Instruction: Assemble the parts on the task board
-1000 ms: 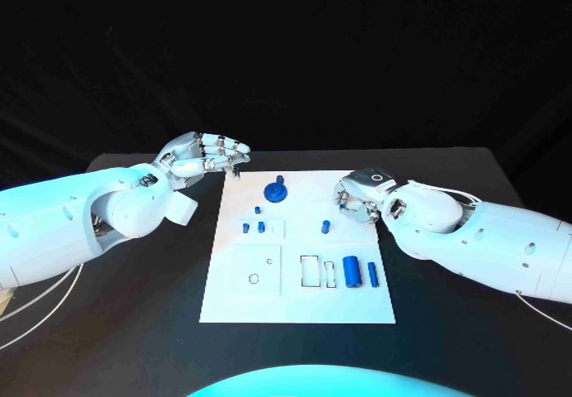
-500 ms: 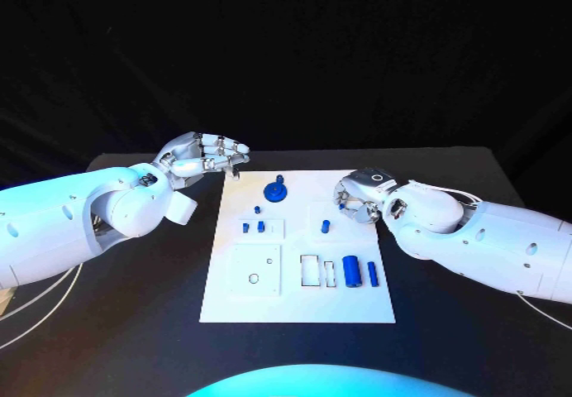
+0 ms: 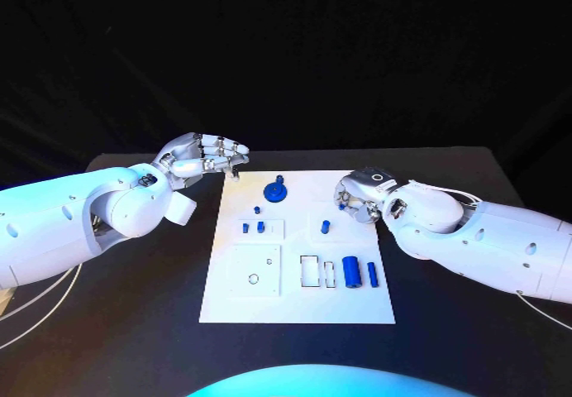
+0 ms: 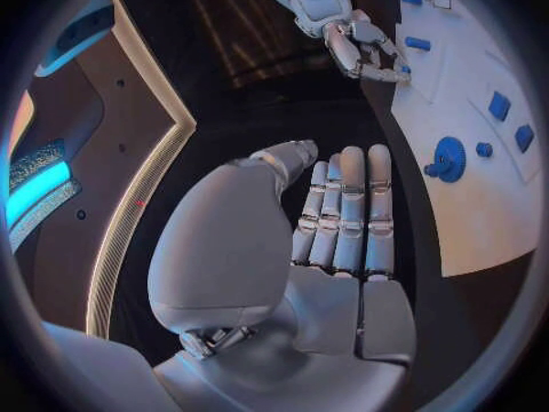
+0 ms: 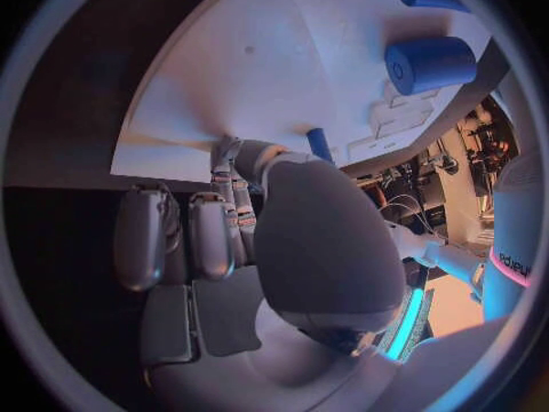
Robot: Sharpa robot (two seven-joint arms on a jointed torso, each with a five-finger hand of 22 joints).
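The white task board (image 3: 298,294) lies in the middle of the black table. On it stand a blue round part with a peg (image 3: 275,193), two small blue pegs (image 3: 253,227), a single blue peg (image 3: 323,224), a thick blue cylinder (image 3: 352,270) and a thin blue bar (image 3: 373,274). My left hand (image 3: 210,155) hovers off the board's far left corner, fingers curled in, nothing in it. My right hand (image 3: 359,198) sits at the board's right edge, fingers curled, fingertips down near the single peg (image 5: 321,144). The right wrist view shows the cylinder (image 5: 429,64) beyond that hand (image 5: 292,238).
Recessed slots (image 3: 317,271) and a square plate with holes (image 3: 258,269) mark the board's near half. Black table (image 3: 143,298) spreads around the board on all sides. In the left wrist view the round part (image 4: 448,158) lies past my left hand (image 4: 343,224).
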